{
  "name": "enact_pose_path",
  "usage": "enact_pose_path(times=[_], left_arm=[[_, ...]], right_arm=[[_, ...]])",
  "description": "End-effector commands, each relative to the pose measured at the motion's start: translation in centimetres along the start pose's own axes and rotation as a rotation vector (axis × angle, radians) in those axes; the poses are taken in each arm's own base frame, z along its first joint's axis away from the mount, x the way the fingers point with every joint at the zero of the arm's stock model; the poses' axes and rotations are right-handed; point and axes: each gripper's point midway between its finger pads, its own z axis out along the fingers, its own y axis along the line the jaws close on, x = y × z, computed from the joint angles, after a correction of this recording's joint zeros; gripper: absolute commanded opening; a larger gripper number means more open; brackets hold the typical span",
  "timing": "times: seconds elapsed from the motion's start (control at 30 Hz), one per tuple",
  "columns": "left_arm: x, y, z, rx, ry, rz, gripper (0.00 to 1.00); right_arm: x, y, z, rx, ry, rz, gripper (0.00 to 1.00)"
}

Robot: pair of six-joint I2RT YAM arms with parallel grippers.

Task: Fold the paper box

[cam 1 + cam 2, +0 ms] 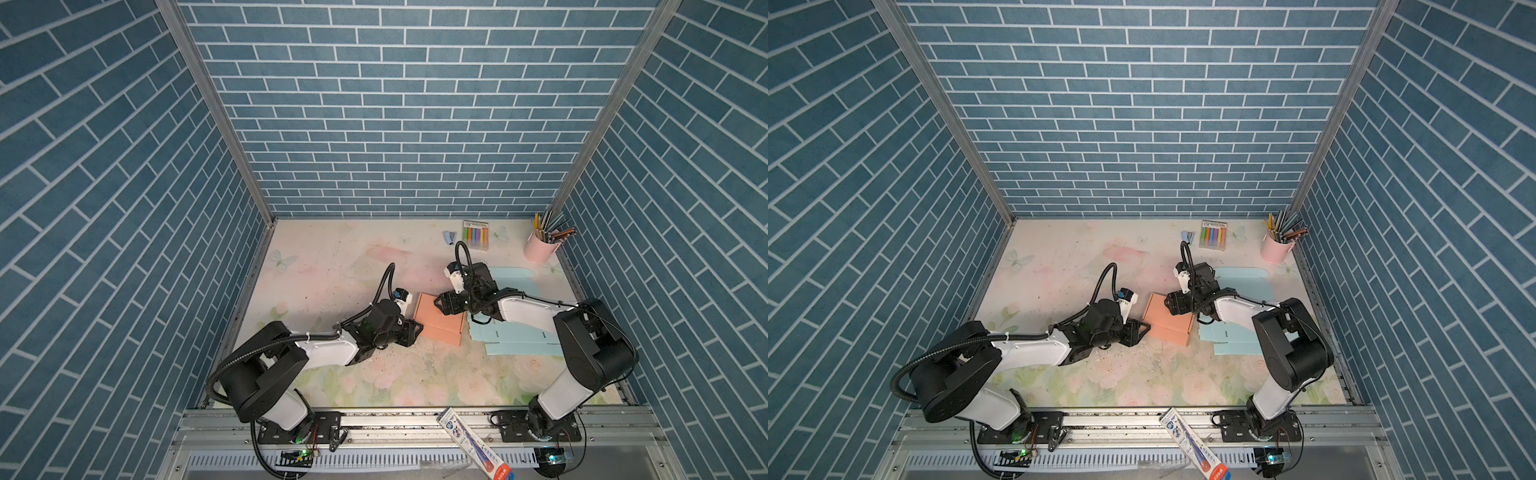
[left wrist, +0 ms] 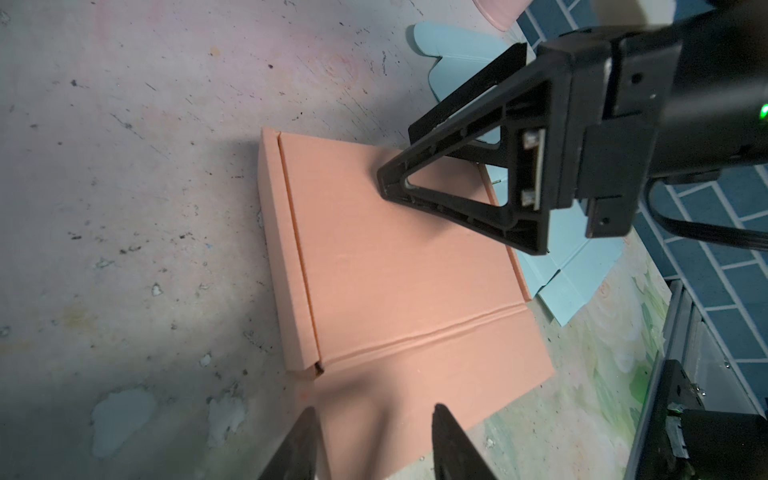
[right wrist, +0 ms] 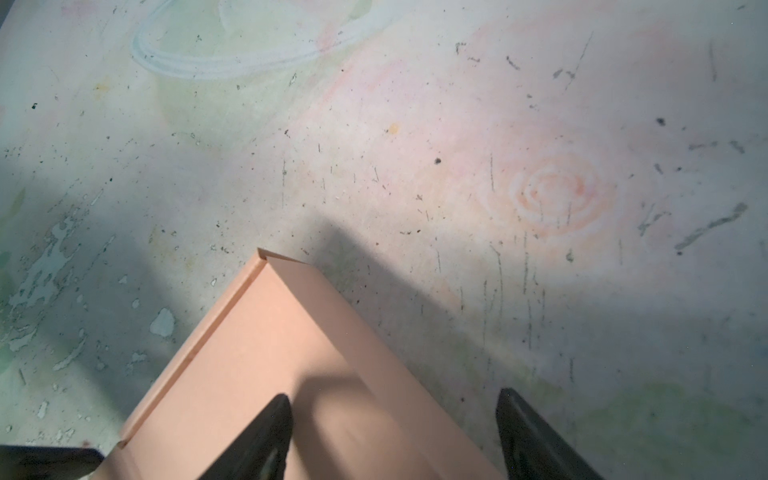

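I find the paper box (image 1: 440, 322) closed flat on the table (image 1: 332, 266), lower centre in both top views. The right gripper (image 1: 438, 306), jaws wide and empty, rests one finger on its lid, evidently pinning it shut. The left gripper (image 2: 376, 440), jaws parted, grips nothing at the box's left edge.

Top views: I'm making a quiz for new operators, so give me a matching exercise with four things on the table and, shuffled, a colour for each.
Things:
1. paper box
2. flat card sheets
3. pencil cup
4. marker pack

Colours:
A. pale pink
B. many colours
C. salmon orange
D. light blue

Pairs: 1-C, 2-D, 3-A, 4-B
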Motion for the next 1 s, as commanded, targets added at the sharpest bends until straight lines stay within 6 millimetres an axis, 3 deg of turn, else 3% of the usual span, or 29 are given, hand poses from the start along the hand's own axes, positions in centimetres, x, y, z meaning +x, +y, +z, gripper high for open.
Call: enact_pose_path(times=[0.0, 0.27, 0.97], left_arm=[[0.7, 0.2, 0.0, -0.010, 0.012, 0.001, 0.46], [0.5, 0.3, 0.6, -0.016, 0.013, 0.002, 0.38], [1.4, 1.9, 1.1, -0.077, 0.034, 0.018, 0.34]], right_arm=[[4.5, -0.4, 0.4, 0.023, 0.144, 0.029, 0.77], [4.8, -0.5, 0.3, 0.024, 0.147, 0.031, 0.77], [4.9, -0.5, 0.5, 0.021, 0.151, 0.029, 0.77]])
